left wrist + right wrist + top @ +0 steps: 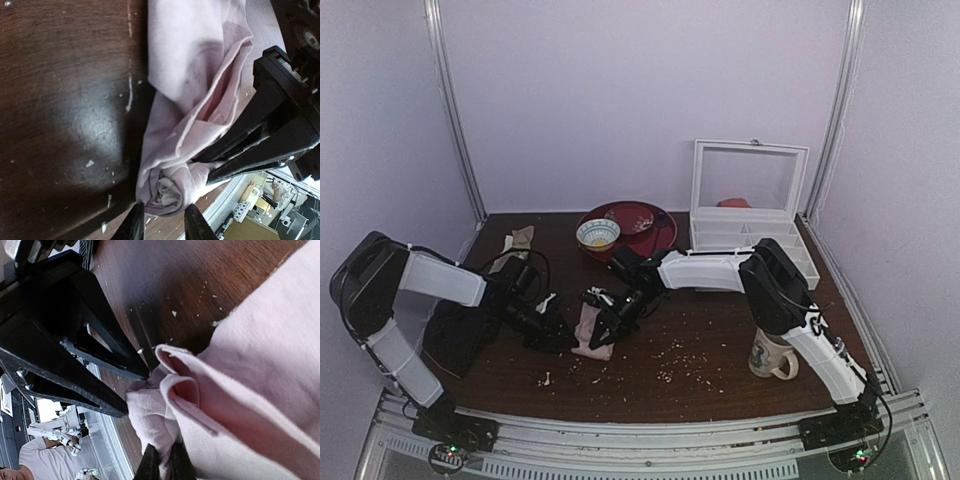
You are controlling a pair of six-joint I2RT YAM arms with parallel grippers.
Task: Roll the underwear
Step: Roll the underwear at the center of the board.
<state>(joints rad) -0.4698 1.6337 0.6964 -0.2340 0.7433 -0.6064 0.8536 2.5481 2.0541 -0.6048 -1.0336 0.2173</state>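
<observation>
We see the underwear (592, 335) near the middle of the worktop (720, 315), closer to the front edge than the back and well apart from both sides. Its near end is wound into a small roll and the rest lies flat, stretching away from it. The left pincer (165, 226) pinches the rolled end between its tips. The right pincer (165, 465) is pressed nearly together on a fold of the same cloth, just beside the left one.

Bare wood dotted with crumbs (675, 358) runs from the garment to the mug (772, 356) at the right. A black cloth (455, 335) crowds the left side under the left arm. A bowl (597, 233), a red plate (645, 218) and a white box (750, 215) line the back.

From above, both pincers cover much of the garment, so we cannot make out its waistband. Each wrist view cuts off the flat part at the frame edge. The right arm hides part of the mug.
</observation>
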